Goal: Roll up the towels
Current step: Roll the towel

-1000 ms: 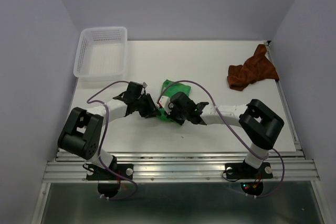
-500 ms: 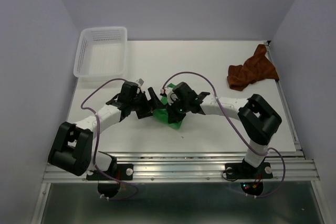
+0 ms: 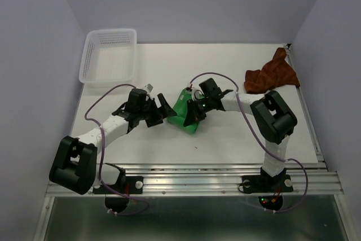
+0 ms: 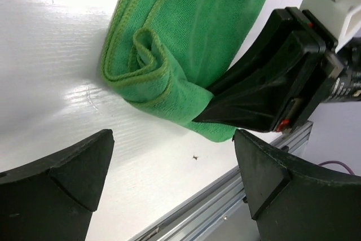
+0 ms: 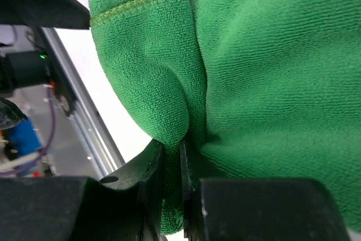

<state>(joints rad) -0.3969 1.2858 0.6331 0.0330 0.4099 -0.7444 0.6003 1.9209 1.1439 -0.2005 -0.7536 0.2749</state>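
The green towel point(image 3: 185, 114) lies partly rolled at the table's middle; the coil at its end shows in the left wrist view point(image 4: 148, 49). My right gripper point(image 3: 194, 113) is shut on a fold at the roll's near edge, and its fingers point(image 4: 265, 91) pinch the cloth point(image 5: 254, 55) between them point(image 5: 172, 167). My left gripper point(image 3: 164, 111) stands wide open just left of the roll, apart from it, with only bare table between its fingers point(image 4: 175, 167). The rust-brown towel point(image 3: 271, 75) lies crumpled at the far right.
A white mesh basket point(image 3: 109, 57) stands at the far left corner. The table's metal front rail point(image 4: 225, 207) shows at the lower right of the left wrist view. Both arms' purple cables loop above the table near the green towel.
My left gripper has opened, let go of the green towel and risen slightly. My right gripper, still shut on the towel, has turned in place.
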